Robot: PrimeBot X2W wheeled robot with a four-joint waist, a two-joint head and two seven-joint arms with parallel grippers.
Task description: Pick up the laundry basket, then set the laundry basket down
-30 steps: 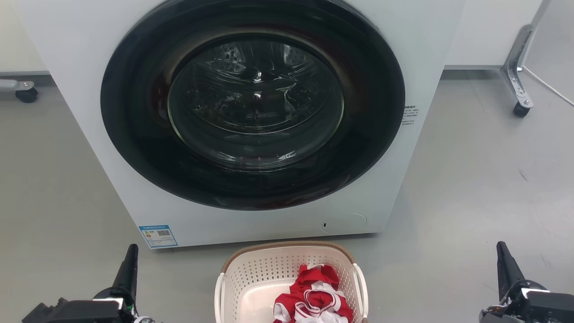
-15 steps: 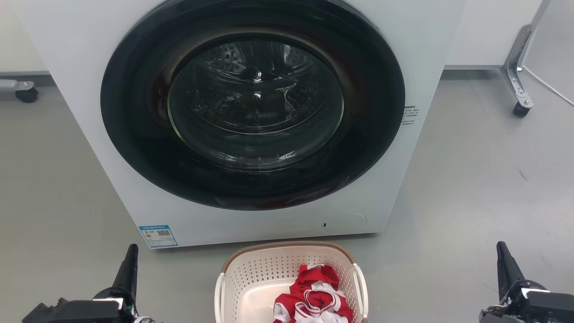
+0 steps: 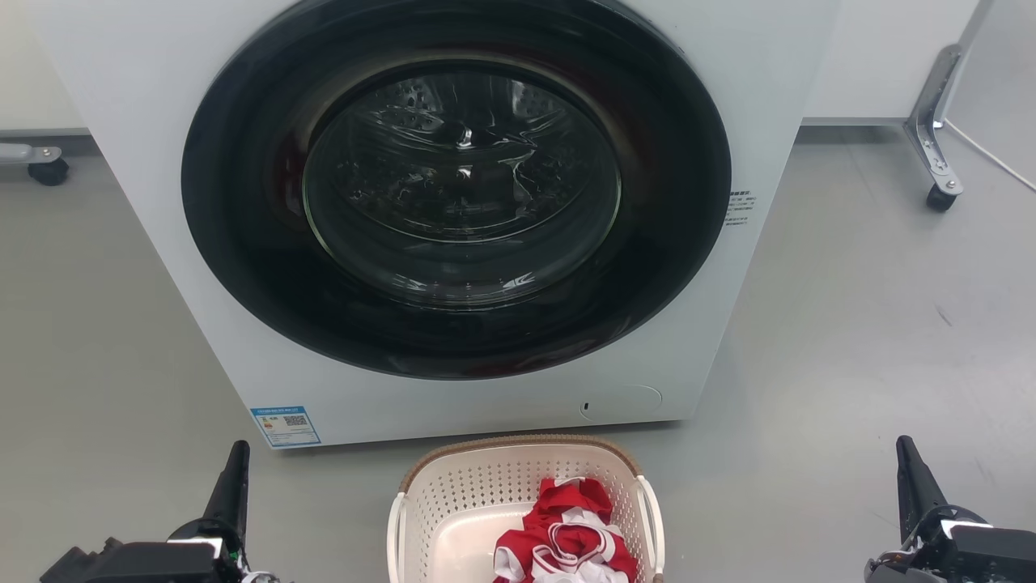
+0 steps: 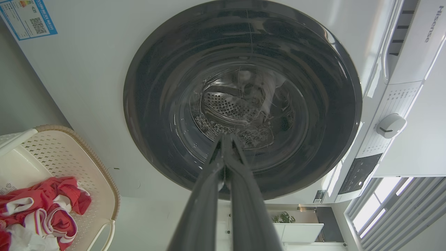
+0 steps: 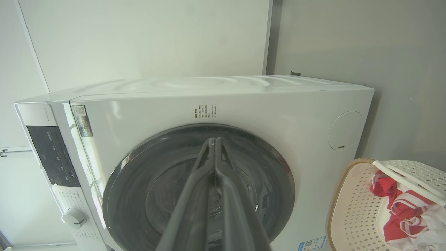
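The cream-white perforated plastic laundry basket (image 3: 453, 502) looks smooth and satin, its walls pierced with small holes. Its brown rim (image 3: 518, 441) has a rough woven texture, and its white side handles (image 3: 651, 518) are plain smooth plastic. Inside lies soft, crumpled red-and-white cloth (image 3: 566, 534). The large white washing machine (image 3: 769, 97) has a smooth, faintly glossy casing. Its round dark door ring (image 3: 243, 267) is highly glossy, around clear glass (image 3: 461, 186) showing a perforated shiny metal drum (image 4: 226, 104). A blue-edged label (image 3: 285, 425) looks like glossy paper. The grey floor (image 3: 850, 324) is matt and smooth. The long dark fingers (image 4: 205, 195) of the left gripper (image 4: 225, 137) look matt.
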